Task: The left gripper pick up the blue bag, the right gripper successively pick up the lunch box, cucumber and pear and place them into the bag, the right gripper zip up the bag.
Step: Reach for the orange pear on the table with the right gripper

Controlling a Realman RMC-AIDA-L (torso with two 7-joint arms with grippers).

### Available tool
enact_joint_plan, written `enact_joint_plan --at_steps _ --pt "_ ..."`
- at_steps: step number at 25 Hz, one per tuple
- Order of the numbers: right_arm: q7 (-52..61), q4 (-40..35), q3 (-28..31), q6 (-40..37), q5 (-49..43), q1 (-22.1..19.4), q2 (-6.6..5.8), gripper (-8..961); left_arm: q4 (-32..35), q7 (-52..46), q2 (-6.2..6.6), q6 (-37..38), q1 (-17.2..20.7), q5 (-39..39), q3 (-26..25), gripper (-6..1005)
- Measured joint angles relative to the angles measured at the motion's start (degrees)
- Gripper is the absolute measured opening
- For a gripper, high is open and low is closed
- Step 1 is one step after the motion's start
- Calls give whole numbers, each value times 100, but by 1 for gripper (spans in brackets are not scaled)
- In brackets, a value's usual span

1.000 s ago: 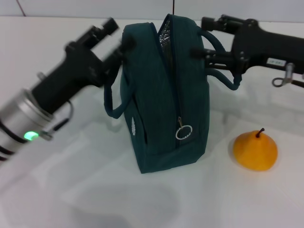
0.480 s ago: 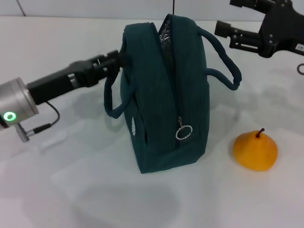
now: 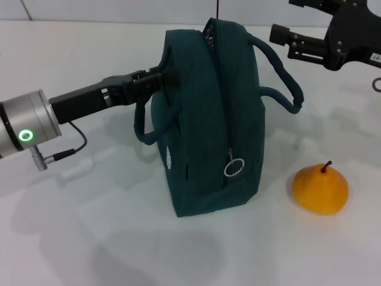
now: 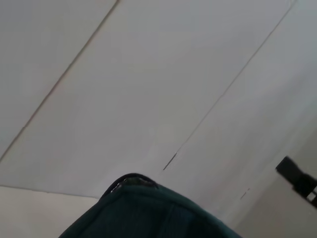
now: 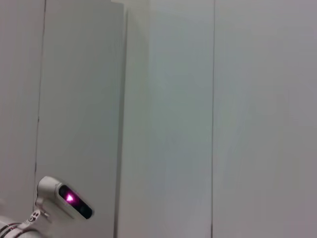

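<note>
The blue bag [image 3: 208,125] stands upright in the middle of the white table, its zipper ring pull [image 3: 234,168] hanging low on the near end. My left gripper [image 3: 164,75] reaches in from the left, its fingers part open on the bag's upper side where the near handle [image 3: 143,128] joins. The bag's top edge [image 4: 148,210] also shows in the left wrist view. My right gripper [image 3: 284,18] hovers open at the back right, clear of the far handle [image 3: 286,77]. The pear [image 3: 320,187] sits on the table right of the bag. The lunch box and cucumber are out of view.
The white table [image 3: 89,238] spreads around the bag. The right wrist view shows only pale wall panels and a small white device with a pink light [image 5: 67,198].
My left gripper turned, staying part open, and pushed right into the bag's upper side, closing the bag's mouth. The right gripper lifted away from the far handle to the back right.
</note>
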Motion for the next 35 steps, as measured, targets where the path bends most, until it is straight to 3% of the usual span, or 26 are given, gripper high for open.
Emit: enact_joint_plan --at_steps 11,18,29,35 --pt "-136 20 0 63 -1 -21 -9 767 45 -279 18 220 -128 10 13 527" --pt "-148 19 0 71 0 -16 -9 731 84 -254 -34 60 -137 52 15 504" --pt "-272 70 6 42 15 -228 -9 653 30 610 -95 22 -70 -5 -21 468" --pt "-463 260 9 1 34 -302 -4 610 -172 1075 -103 22 -67 -146 -25 242"
